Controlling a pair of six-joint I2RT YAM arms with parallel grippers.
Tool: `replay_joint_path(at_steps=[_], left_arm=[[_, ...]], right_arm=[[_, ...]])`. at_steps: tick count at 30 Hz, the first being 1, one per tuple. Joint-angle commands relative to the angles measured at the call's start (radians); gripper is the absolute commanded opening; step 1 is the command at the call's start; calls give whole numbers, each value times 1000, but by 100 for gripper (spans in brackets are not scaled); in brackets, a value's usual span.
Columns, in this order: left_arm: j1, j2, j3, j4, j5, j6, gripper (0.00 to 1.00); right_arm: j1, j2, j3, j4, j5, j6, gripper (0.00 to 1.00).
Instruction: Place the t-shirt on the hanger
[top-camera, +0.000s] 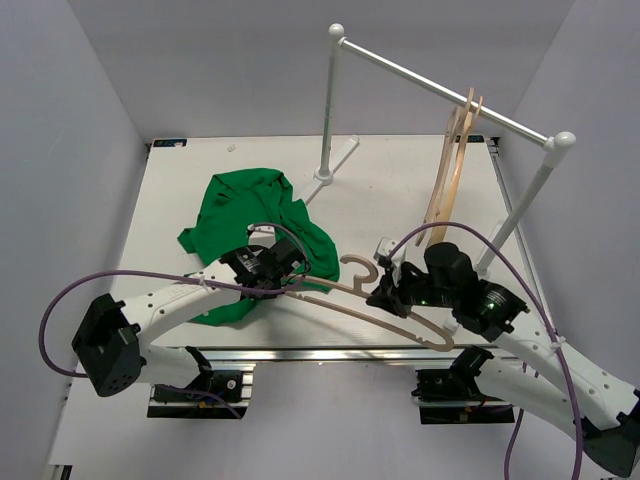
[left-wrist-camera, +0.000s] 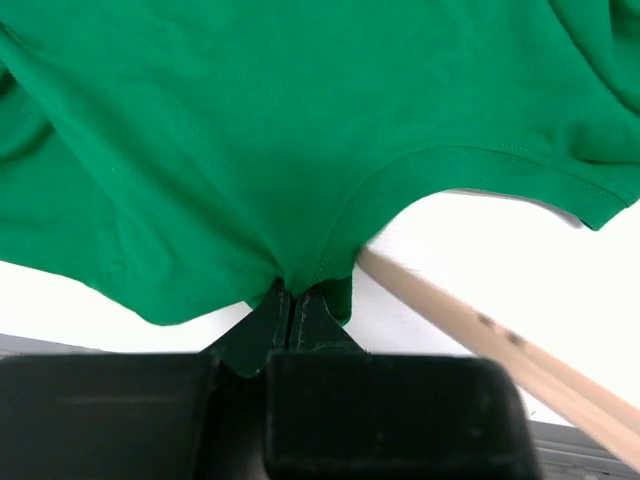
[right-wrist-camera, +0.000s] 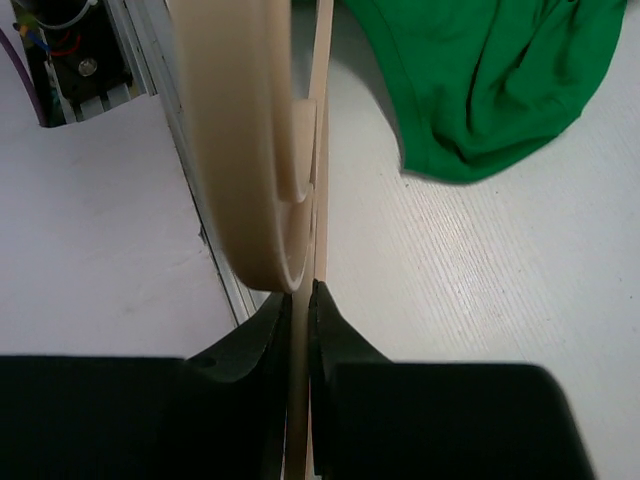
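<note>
The green t-shirt (top-camera: 245, 215) lies crumpled on the white table at the left centre. My left gripper (top-camera: 280, 278) is shut on a fold at the shirt's collar edge (left-wrist-camera: 300, 270), lifting it slightly. My right gripper (top-camera: 385, 290) is shut on the pale wooden hanger (top-camera: 400, 315), held near its middle above the table's front edge, hook (top-camera: 360, 268) pointing back. In the right wrist view the hanger's thin arm (right-wrist-camera: 320, 150) runs between my fingers and its hook curves at the left. One hanger arm (left-wrist-camera: 500, 340) passes just right of the left gripper (left-wrist-camera: 290, 305), under the collar.
A white metal rail (top-camera: 440, 85) on two posts stands at the back right, with two more wooden hangers (top-camera: 450, 165) hung on it. The table's front aluminium edge (top-camera: 330, 355) lies below the held hanger. Purple cables loop over both arms.
</note>
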Motion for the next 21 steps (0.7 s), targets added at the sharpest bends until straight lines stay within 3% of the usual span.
replay_joint_path(at_steps=[1,5,15,21], left_arm=[[-4,-14,46,-35,-14,12,0],[-4,-33,54,-46,-11,12,0],[-4,-40,60,-60,7,18,0],[-6,-52,89,-72,-6,9,0]], right_arm=[[4,48,-7,113,-28,-42,0],[4,126,5,162,-33,-36,0],[4,122,-18,345,76,-51,0],[4,218,-26,335,-75,-172,0]])
